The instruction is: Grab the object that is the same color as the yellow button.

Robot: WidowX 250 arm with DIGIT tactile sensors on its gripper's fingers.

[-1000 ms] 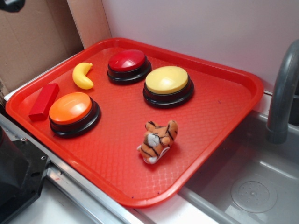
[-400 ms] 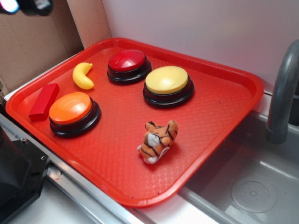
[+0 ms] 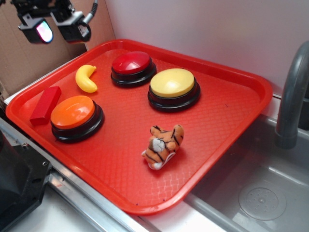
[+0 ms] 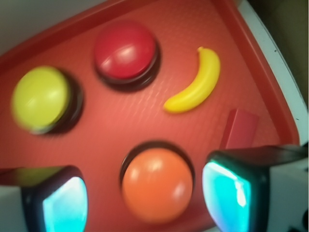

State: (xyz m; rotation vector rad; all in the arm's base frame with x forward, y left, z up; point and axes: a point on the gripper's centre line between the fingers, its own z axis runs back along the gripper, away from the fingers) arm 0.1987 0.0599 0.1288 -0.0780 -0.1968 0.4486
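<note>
One target: the banana (image 3: pixel 86 78), at 10 o'clock on the tray (image 3: pixel 231 121). The gripper (image 3: pixel 55 26) (fingers spread, empty) should descend centred across its curve, clear of the red button (image 3: pixel 133 67).

Back wall (image 3: pixel 207 29): plain, pale, matte surface with a faint lilac tint, filling the upper right of the exterior view.
Cardboard panel (image 3: pixel 24 58): brown corrugated sheet standing upright at upper left, meeting the wall at a corner.
Sink basin (image 3: pixel 260 188): grey, recessed at lower right, with a round perforated drain (image 3: pixel 262 203) in its floor.
Faucet (image 3: pixel 293 96): thick grey curved pipe rising at the right edge.
Worktop (image 3: pixel 87 212): light grey surface with a metal rail along the front edge.
Dark block (image 3: pixel 17 188): black shape at lower left, unclear.
Light: soft, even, with faint shadows.
</note>
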